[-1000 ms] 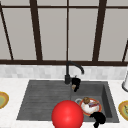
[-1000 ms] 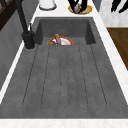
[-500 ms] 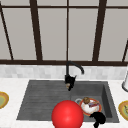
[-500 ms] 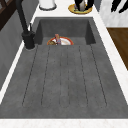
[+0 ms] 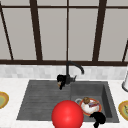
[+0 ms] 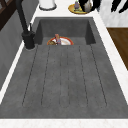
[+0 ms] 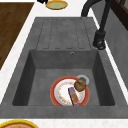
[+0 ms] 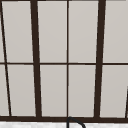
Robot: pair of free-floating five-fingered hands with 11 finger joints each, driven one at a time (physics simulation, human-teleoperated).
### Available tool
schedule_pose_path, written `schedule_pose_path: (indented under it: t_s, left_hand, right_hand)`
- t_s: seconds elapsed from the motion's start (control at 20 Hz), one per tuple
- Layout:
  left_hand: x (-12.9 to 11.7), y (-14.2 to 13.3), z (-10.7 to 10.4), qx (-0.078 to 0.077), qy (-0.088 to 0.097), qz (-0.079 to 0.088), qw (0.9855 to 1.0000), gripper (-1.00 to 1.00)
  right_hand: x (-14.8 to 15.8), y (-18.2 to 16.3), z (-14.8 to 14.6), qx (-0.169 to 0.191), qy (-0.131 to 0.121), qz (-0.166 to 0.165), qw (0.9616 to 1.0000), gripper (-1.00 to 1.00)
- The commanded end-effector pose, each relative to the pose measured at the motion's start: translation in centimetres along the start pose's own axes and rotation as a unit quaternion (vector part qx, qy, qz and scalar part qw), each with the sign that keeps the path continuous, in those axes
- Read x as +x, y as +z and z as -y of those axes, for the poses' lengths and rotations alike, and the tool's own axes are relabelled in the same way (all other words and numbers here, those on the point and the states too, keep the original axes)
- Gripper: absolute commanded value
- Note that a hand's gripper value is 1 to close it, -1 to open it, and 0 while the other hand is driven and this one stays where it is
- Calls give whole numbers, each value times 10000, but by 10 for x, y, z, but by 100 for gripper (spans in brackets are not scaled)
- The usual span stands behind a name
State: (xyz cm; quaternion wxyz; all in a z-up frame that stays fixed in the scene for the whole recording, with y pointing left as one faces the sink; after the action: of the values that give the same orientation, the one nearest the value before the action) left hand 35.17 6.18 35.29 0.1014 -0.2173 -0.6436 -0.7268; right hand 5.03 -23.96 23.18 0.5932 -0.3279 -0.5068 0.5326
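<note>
One black right hand [image 5: 98, 118] hovers at the front rim of the grey stone sink [image 5: 106, 95], just beside the red-rimmed white plate [image 5: 90, 107] of scraps lying inside. I cannot tell how far its fingers are open. Any reach there calls for a slow, level approach. Another hand [image 7: 42, 1] shows by a yellow plate [image 7: 57, 4].

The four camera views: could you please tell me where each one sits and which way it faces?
Front view: before the sink, facing the window; left hand near the faucet, right hand near the red-rimmed plate.
Left side view: from the left, along the drainboard toward the basin; a hand at top.
Right side view: from the right, over the basin toward the drainboard.
Upper view: faces the window panes.
Both side views share plate and faucet.
</note>
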Motion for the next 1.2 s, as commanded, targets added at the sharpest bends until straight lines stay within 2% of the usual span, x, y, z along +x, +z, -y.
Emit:
schedule_pose_path:
  t_s: [0.0,1.0,1.15]
  left_hand:
    - [7,31,-1,27,285,38,9996,100]
    - [32,189,20,44,336,46,9994,100]
    - [33,212,28,27,208,26,9998,100]
  right_hand:
    - [0,0,0,0,0,0,10000,0]
    - [0,0,0,0,0,0,10000,0]
    - [0,0,0,0,0,0,10000,0]
